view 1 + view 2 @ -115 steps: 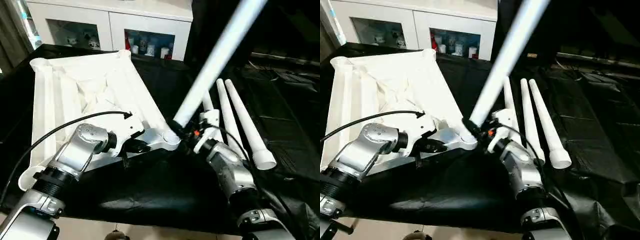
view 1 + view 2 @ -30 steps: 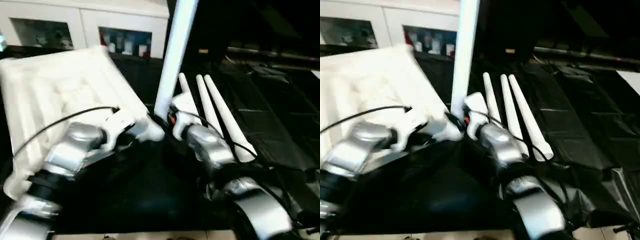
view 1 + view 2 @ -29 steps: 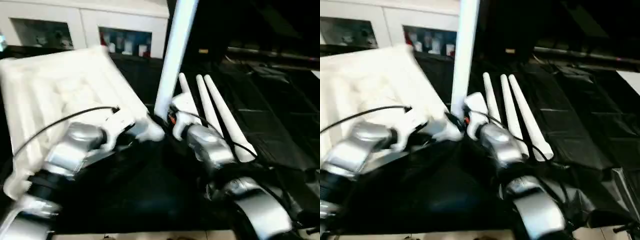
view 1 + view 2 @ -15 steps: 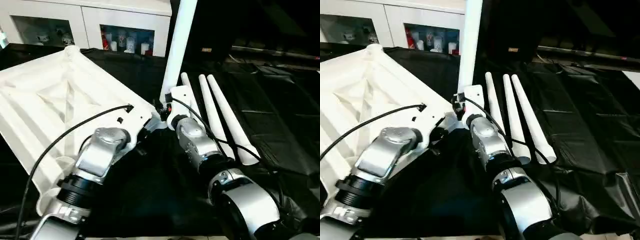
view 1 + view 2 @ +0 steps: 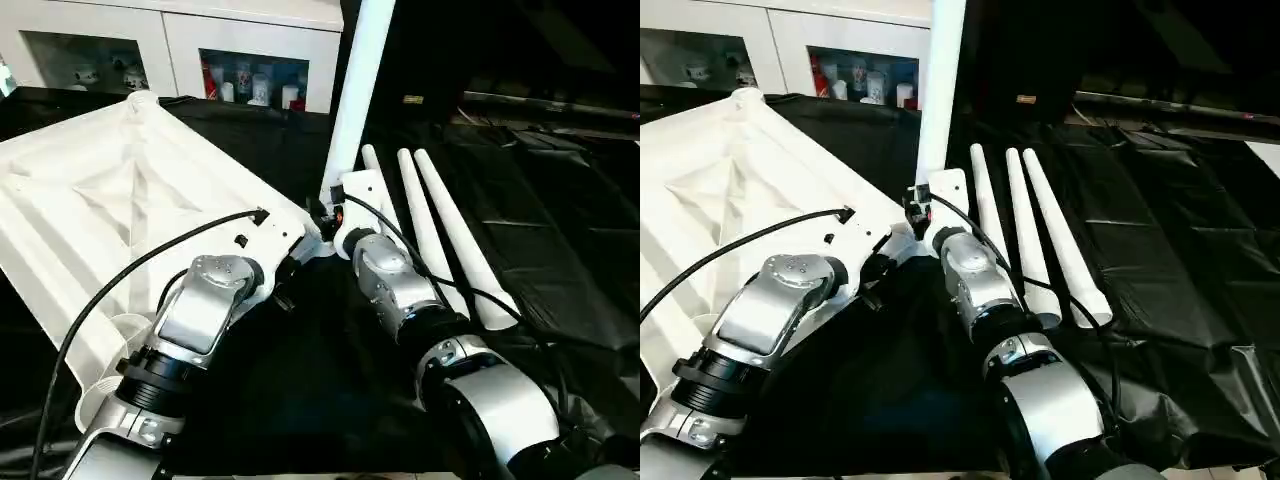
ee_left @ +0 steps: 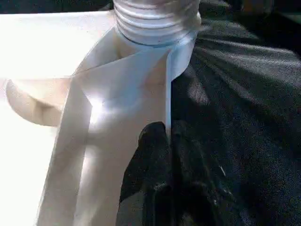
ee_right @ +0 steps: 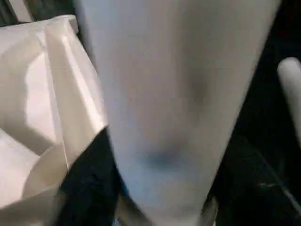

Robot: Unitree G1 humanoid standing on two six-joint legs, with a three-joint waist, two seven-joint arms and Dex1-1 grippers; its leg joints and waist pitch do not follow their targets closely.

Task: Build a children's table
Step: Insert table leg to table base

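- The white plastic rectangular tabletop is lying upside down, its ribbed, recessed underside facing up, over the left part of the black-covered work surface, with one round corner socket pointing toward the far edge.
- A long white cylindrical leg is standing nearly upright at the tabletop's corner nearest the middle of the surface, its upper end running past the top of the head views; its threaded foot is sitting at that corner's socket, as the left wrist view shows.
- The right gripper is sitting at the base of this upright leg, and in the right wrist view its dark fingers are standing on either side of the shaft; whether they are pressing it or standing just clear cannot be told.
- The left gripper is pinched narrow on the thin side wall of the tabletop, just below the socket with the leg.
- Three more long white tapered legs are lying side by side on the black cover to the right of the upright leg, close together, wide open ends toward the near edge.
- A black cable is arching over the left silver forearm.
- A white cabinet with glass doors is standing beyond the far edge, small items on its shelves.
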